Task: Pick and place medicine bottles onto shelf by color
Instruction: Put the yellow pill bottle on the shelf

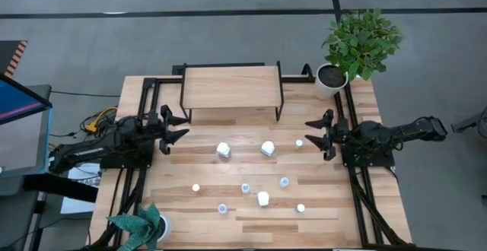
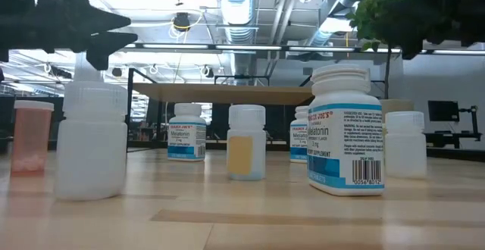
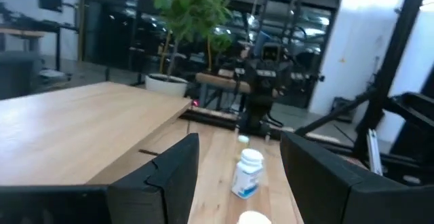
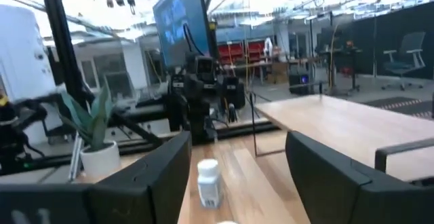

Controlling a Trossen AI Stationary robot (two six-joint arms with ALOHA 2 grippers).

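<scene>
Nearest the table's front edge, small medicine bottles (image 1: 262, 198) stand scattered, 2 larger ones (image 1: 223, 150) mid-table: light, rigid, smooth plastic, best pinched across the body. Left gripper (image 1: 176, 126) and right gripper (image 1: 318, 134) hover spread. Beyond, the shelf (image 1: 231, 87) stands bare.

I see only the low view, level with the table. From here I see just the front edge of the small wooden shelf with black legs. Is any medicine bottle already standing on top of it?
Observer: No. From above, the light wood shelf with black metal legs has a bare top. All nine small plastic bottles stand on the wooden table in front of it.
Operator: Where is the left arm?
Observer: The left gripper hovers by the shelf's front left leg, jaws open and empty.
Operator: And the right one?
Observer: The right gripper hovers opposite, jaws open and empty. The tiny white bottle is the one nearest to it.
</scene>
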